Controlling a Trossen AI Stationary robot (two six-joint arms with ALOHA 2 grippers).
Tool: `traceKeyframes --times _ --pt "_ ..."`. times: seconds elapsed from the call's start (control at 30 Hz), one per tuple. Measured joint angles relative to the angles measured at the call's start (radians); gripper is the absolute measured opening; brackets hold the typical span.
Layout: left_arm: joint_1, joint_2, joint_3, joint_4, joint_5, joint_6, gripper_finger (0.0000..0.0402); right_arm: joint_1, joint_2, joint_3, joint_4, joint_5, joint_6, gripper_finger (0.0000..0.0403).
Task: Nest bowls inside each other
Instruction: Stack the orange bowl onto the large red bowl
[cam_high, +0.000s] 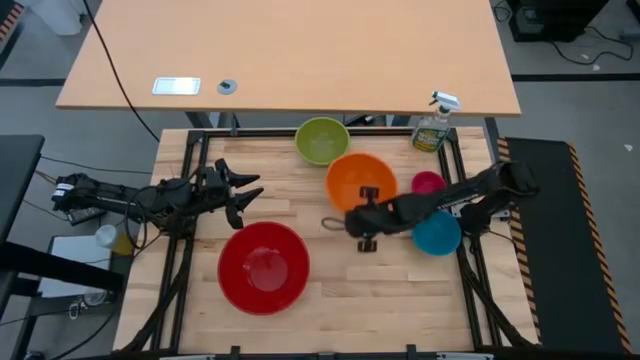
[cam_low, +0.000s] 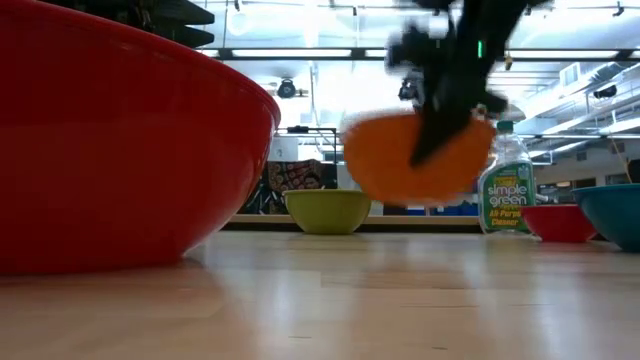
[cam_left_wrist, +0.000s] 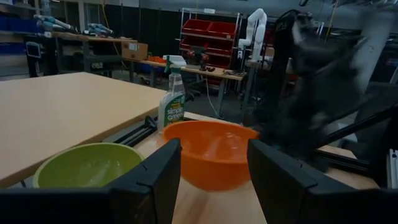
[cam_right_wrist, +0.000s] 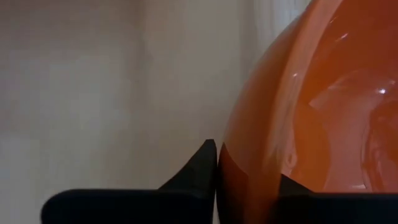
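Observation:
The orange bowl (cam_high: 360, 180) hangs above the table at the middle right, with my right gripper (cam_high: 365, 215) shut on its near rim. The big red bowl (cam_high: 263, 267) sits on its base at the near left. The lime green bowl (cam_high: 321, 140) stands at the far edge. The pink bowl (cam_high: 428, 183) and the blue bowl (cam_high: 437, 233) stand at the right. My left gripper (cam_high: 245, 195) waits open at the left, above the table, pointing level toward the orange bowl (cam_left_wrist: 211, 152). My right gripper pinches the orange bowl's rim (cam_right_wrist: 219, 163), one finger outside the wall (cam_right_wrist: 198, 171) and one inside (cam_right_wrist: 292, 186). The fingers slant down onto the rim's near side from the table's right. The bowl (cam_low: 415, 160) is lifted clear of the table.
A green spray bottle (cam_high: 432, 128) stands at the far right corner, behind the pink bowl. The black frame rails (cam_high: 190, 170) run along the table's left, far and right sides. Bare wood (cam_high: 390, 300) lies between the red bowl and the blue bowl.

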Motion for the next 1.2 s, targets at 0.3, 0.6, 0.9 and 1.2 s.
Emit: traceKeyframes --times 0.3,0.6,0.9,1.2 --pt "0.001 0.0 0.025 -0.022 -0.102 -0.086 0.0188 0.155 0.008 0.152 0.296 -0.101 -0.095 0.0039" --pt "-0.105 0.099 0.287 -0.46 -0.093 -0.141 0.0188 0.193 0.229 0.389 0.336 -0.229 -0.21 0.0039" --pt "-0.262 0.114 0.335 -0.456 -0.093 -0.02 0.0188 0.183 0.475 0.679 0.321 -0.357 -0.348 0.0039" --pt "-0.365 0.103 0.337 -0.466 -0.093 0.017 0.0188 0.13 0.624 0.715 0.301 -0.364 -0.419 0.0047"
